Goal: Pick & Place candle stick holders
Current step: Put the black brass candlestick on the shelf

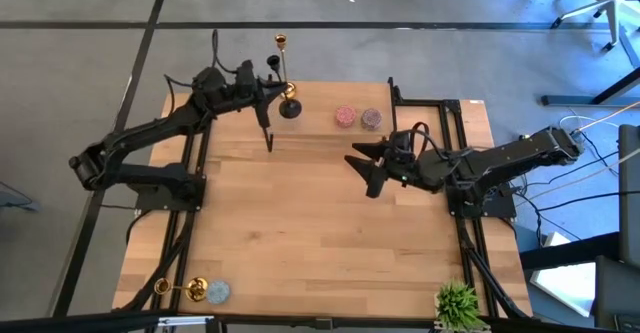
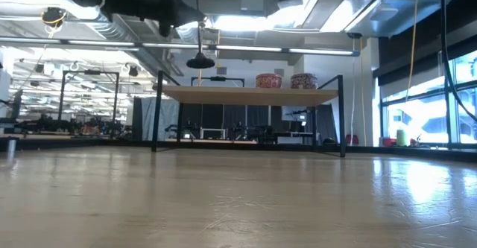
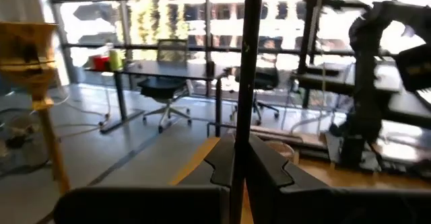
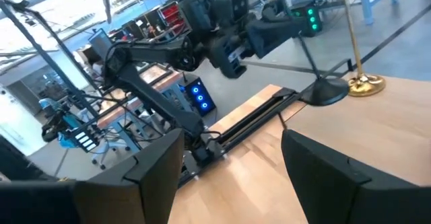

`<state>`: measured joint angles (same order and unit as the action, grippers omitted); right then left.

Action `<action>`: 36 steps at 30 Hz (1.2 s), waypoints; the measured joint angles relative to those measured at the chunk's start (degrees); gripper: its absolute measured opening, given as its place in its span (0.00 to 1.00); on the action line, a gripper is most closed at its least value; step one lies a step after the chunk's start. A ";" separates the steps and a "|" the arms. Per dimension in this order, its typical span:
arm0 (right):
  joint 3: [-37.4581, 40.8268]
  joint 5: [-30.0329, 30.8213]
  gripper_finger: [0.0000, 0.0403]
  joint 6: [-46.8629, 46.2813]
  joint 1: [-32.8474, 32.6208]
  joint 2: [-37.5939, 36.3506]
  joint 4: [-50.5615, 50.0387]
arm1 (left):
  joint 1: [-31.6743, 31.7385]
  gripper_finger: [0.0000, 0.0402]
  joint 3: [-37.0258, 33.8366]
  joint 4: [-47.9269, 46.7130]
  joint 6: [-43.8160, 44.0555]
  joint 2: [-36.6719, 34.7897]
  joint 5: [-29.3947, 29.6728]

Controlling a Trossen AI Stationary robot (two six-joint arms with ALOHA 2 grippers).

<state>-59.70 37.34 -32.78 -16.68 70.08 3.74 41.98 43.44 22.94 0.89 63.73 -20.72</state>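
Light wooden table (image 1: 330,223) on a grey floor, seen from above. We see the left gripper (image 1: 268,101) reaching to the far edge, clenched on the thin stem of a black candlestick with a round flared base (image 1: 290,110); the stem runs up between its fingers (image 3: 269,170) in the left wrist view. That black base hangs just beside the base of a tall shiny gold candlestick with a small cup on top (image 1: 283,63), standing upright at the far edge. The black base is clear of the table.

We see the right gripper (image 1: 358,173) hovering over the mid-right of the table, jaws apart and grasping nothing.

A second shiny gold candlestick (image 1: 180,289) stands upright at the near left corner, beside a small bluish round dish (image 1: 217,292). Two small round bowls, one pink (image 1: 345,116) and one darker (image 1: 371,119), sit near the far edge. A green potted plant (image 1: 457,303) is at the near right edge.
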 joint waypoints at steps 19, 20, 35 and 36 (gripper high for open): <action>0.00 0.00 0.63 -2.87 0.91 0.07 -1.59 | 7.78 0.03 -0.02 0.76 -3.35 8.75 -7.86; 0.00 0.00 0.63 -2.93 0.91 0.07 -1.73 | 7.76 0.03 -0.02 1.07 -3.17 8.63 -7.83; 0.00 0.11 0.63 -2.99 1.00 0.07 -2.36 | 7.73 0.03 -0.02 1.75 -2.13 8.23 -7.77; 0.00 0.11 0.63 -2.99 1.00 0.07 -2.36 | 7.72 0.03 -0.02 1.50 -2.13 8.23 -7.77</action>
<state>-59.70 37.45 -35.77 -15.68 70.15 1.39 49.70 43.42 24.44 -1.23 71.96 -28.49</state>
